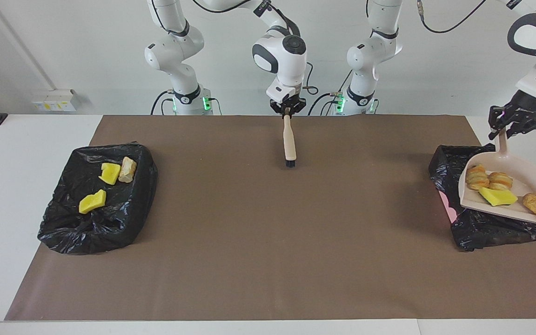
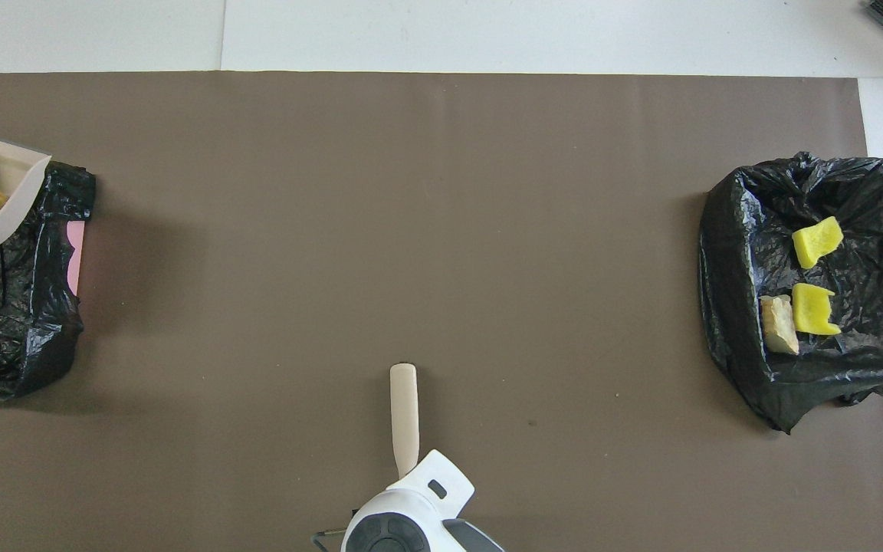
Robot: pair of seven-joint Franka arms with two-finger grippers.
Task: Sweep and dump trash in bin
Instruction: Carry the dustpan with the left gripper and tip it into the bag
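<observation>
Trash in the dustpan (image 1: 528, 204): the facing view is showing four pieces (image 1: 498, 196), the overhead view only part. Three more (image 1: 110, 173) are lying in the bin (image 1: 63, 228) at the right arm's end. The left gripper (image 1: 512, 124) is clamping the dustpan handle over the second bin (image 1: 482, 230). The right gripper (image 1: 287, 109) is gripping one brush (image 1: 289, 144).

Bright, even light from above fills both views. Shadows on the brown mat (image 1: 268, 223) are soft and faint, one smudge under the brush (image 1: 289, 144) below the right arm's jaws. Black bags (image 1: 98, 204) glint slightly. Focus is sharp throughout.
</observation>
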